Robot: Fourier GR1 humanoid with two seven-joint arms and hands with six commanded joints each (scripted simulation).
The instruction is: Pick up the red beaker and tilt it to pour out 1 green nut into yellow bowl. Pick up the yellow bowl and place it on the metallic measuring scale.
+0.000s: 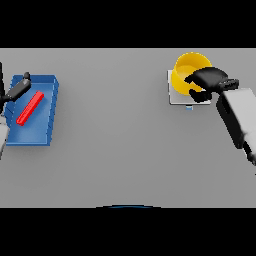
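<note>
The yellow bowl (pixel 184 70) stands at the far right on the metallic measuring scale (pixel 175 98), a pale square plate under it. My right hand (pixel 210 77) reaches in from the right and is shut on the bowl's right wall, fingers over the rim and thumb low on the outside. Far left, a red beaker (pixel 30 108) lies on its side as a long red shape on a blue tray (pixel 37 131). Over the tray's upper left corner, my left hand (pixel 16 90) hangs open with straight fingers, apart from the beaker. No green nut shows; the bowl's inside is partly hidden by my hand.
A small blue mark (pixel 189 107) sits at the scale's near edge. The grey table (pixel 115 140) spans the space between the tray and the scale. My right forearm (pixel 239 117) slants down to the right edge.
</note>
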